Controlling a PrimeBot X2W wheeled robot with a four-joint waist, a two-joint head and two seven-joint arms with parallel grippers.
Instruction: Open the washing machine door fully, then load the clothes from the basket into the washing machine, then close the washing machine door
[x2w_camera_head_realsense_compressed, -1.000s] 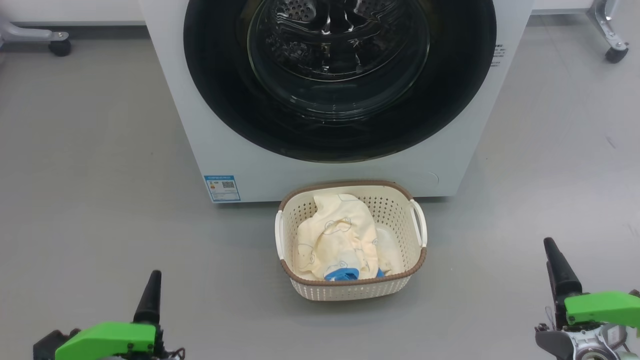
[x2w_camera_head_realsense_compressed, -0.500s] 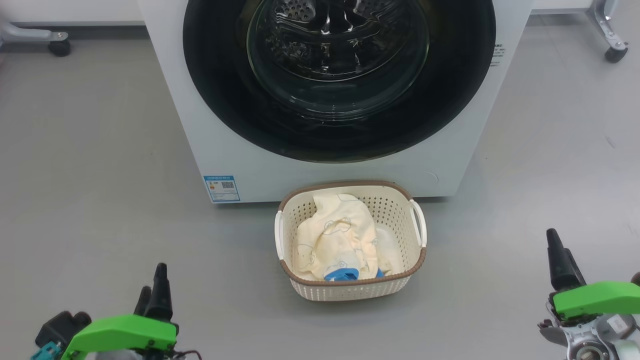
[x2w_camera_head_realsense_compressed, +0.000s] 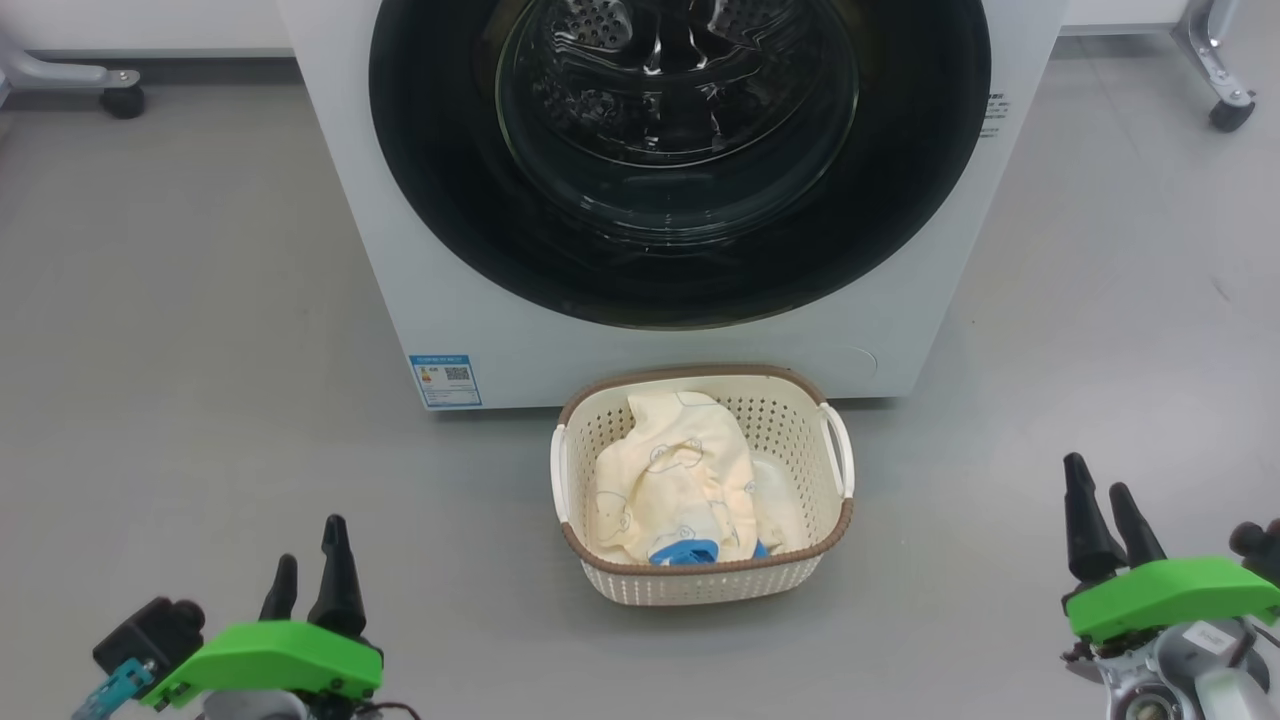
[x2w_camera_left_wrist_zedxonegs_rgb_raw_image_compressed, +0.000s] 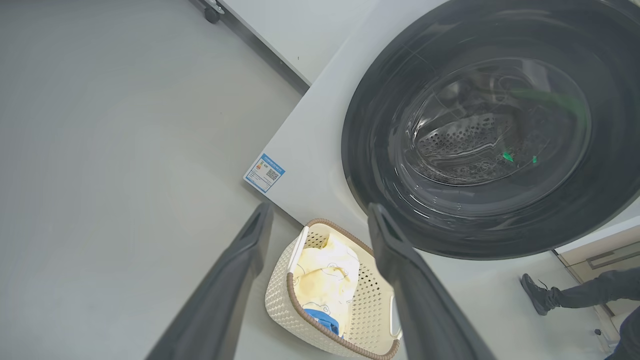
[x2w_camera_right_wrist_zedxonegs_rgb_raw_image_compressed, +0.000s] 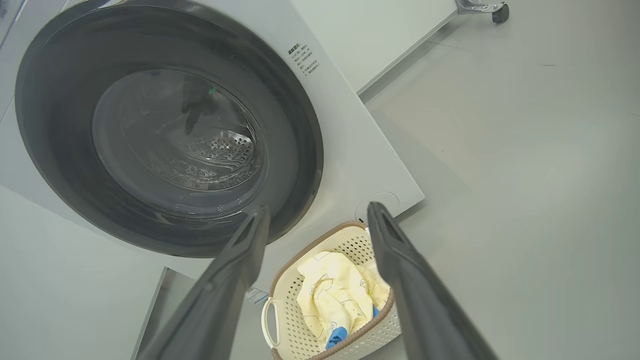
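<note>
The white washing machine stands ahead, its round black-rimmed door shut flat against the front. On the floor just before it sits the cream basket, holding pale yellow bear-print clothes and a blue piece. My left gripper is low at the left, open and empty, well away from the basket. Low at the right, my right gripper is open and empty too. Between the spread fingers in the left wrist view lie the basket and the door; the right wrist view has the basket and the door.
Grey floor lies wide on both sides of the machine. Wheeled metal stand legs sit at the far left and far right. A person's dark shoe and trouser leg are on the floor to the machine's right.
Both grippers have turned about their wrists, so both fingers of each now show in the head view. The left has risen slightly; the right has shifted a little left. The head view has tilted slightly.
</note>
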